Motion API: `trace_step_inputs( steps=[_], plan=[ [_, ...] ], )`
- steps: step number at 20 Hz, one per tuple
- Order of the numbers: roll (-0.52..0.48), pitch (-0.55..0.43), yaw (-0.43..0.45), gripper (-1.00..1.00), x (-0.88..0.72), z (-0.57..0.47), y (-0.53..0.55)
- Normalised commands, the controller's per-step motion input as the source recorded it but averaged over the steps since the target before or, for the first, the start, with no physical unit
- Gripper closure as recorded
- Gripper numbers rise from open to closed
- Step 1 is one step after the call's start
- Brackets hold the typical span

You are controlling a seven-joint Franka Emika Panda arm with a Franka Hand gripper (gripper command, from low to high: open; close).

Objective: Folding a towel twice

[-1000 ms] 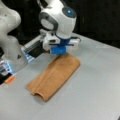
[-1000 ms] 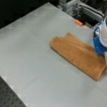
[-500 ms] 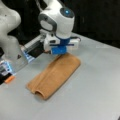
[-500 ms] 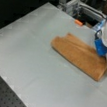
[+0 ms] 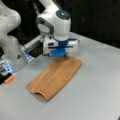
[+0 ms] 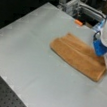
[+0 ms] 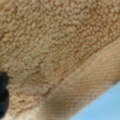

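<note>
The orange-tan towel [image 5: 55, 77] lies on the grey table [image 5: 97, 97] as a long narrow strip, folded once, with a rounded fold along one long side. In both front views my gripper [image 5: 60, 55] is down at the strip's short end farthest from the open corner, its black fingers touching the cloth there; in a front view that end is at the right [image 6: 101, 51]. The towel [image 6: 76, 54] runs from there toward the left. The wrist view is filled by the towel's terry pile [image 7: 50, 45] and a smooth woven band [image 7: 92, 82]; a dark fingertip shows at the left edge.
The arm's white base [image 5: 10, 45] and a metal frame [image 6: 73, 5] stand at the table's back edge. A small orange object [image 5: 9, 79] lies beside the base, also seen in a front view's top [image 6: 78, 22]. A dark perforated board [image 6: 4, 93] borders the table.
The gripper has come down onto the towel's end. The towel has kept its place, but lies flatter at the gripper's end.
</note>
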Motion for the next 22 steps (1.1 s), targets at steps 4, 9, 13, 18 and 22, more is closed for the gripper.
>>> trace_step_inputs(
  steps=[4, 9, 13, 18, 22],
  plan=[
    [0.067, 0.05, -0.096, -1.0, -0.17, 0.24, 0.03],
    [0.037, 0.157, -0.098, -1.0, -0.06, 0.39, 0.1],
    [0.008, 0.213, -0.093, -1.0, 0.24, 0.38, 0.2],
    [-0.053, 0.193, -0.049, -1.0, 0.54, 0.26, 0.27],
    [-0.127, 0.017, -0.041, -1.0, 0.83, 0.14, 0.34]
  ],
)
